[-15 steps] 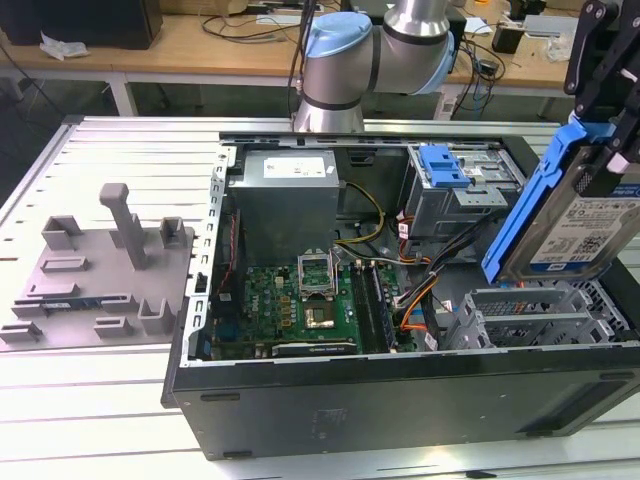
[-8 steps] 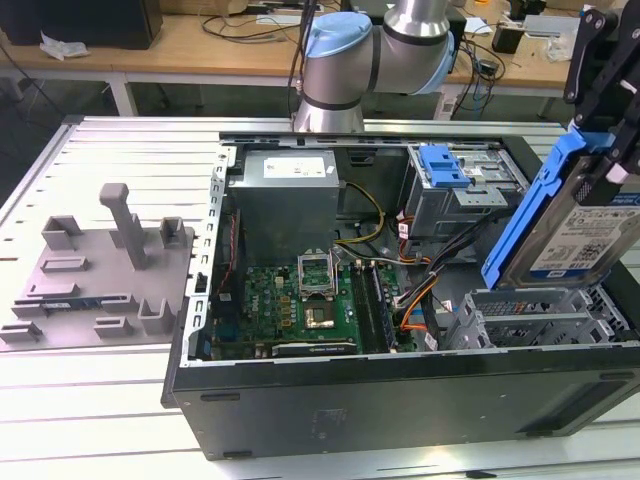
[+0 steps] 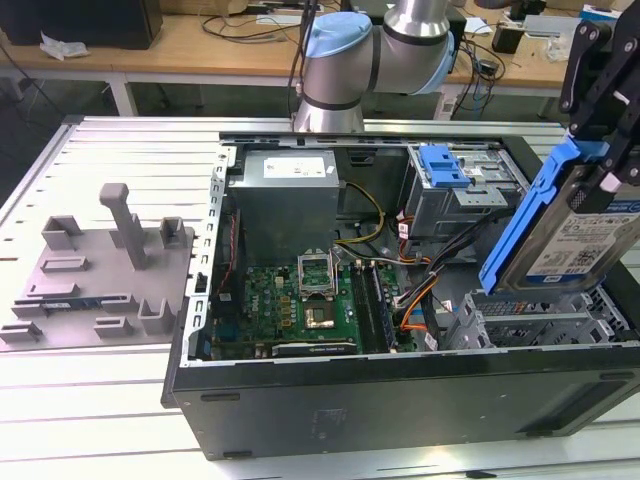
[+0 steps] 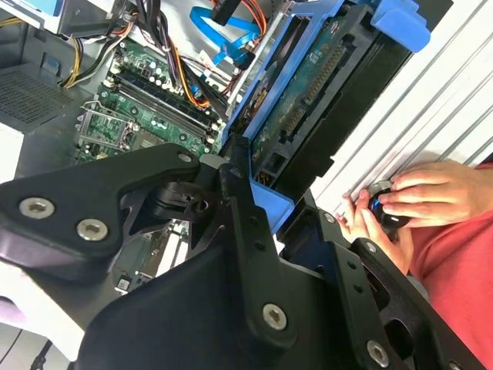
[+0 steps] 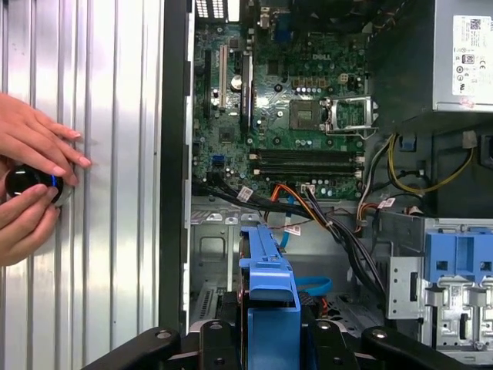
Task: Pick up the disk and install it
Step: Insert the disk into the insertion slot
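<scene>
My hand (image 3: 600,150) is clamped on the hard drive (image 3: 565,235) across its blue bracket (image 3: 525,225), holding it tilted in the air just above the drive cage (image 3: 540,320) at the open PC case's (image 3: 400,410) end on the exterior view's right. The tilt probably suits sliding it in.

I count one disk (image 3: 565,225), clamped in my one gripper (image 3: 598,160) above the open computer case (image 3: 400,405). Inside the case I count one green motherboard (image 3: 300,305), one grey power-supply box (image 3: 285,195), one bare blue latch (image 3: 443,165) and two metal drive cages, a first cage (image 3: 490,195) and a second cage (image 3: 545,320). Outside the case, on the exterior view's left, lies one grey moulded fixture (image 3: 100,265). In the first wrist view, one person's two hands, a first hand (image 5: 35,142) and a second hand (image 5: 23,223), rest just outside the case wall. One dark round knob (image 5: 23,181) sits between them.
</scene>
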Controlling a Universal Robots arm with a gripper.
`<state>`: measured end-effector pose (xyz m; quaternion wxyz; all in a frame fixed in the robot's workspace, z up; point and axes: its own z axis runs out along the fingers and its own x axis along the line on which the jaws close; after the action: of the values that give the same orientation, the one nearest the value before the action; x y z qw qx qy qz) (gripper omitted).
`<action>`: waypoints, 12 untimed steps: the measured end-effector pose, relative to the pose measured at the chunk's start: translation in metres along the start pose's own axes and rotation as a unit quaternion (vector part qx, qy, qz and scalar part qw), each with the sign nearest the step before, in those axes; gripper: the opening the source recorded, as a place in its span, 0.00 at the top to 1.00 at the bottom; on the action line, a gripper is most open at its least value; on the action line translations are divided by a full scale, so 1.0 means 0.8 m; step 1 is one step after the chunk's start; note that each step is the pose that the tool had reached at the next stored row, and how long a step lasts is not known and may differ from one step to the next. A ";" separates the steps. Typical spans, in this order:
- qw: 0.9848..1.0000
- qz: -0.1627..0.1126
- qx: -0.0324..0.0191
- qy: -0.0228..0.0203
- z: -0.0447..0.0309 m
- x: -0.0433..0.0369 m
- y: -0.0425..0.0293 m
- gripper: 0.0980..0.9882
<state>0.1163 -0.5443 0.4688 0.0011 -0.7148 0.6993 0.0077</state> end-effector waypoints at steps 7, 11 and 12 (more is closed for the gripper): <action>1.000 0.000 0.000 0.000 0.0068 0.000 0.0000 0.70; 1.000 0.000 0.000 0.000 0.0099 0.000 -0.0004 0.70; 1.000 0.000 0.000 0.000 0.0109 0.000 -0.0005 0.70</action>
<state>0.1166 -0.5443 0.4601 0.0011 -0.7147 0.6994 0.0077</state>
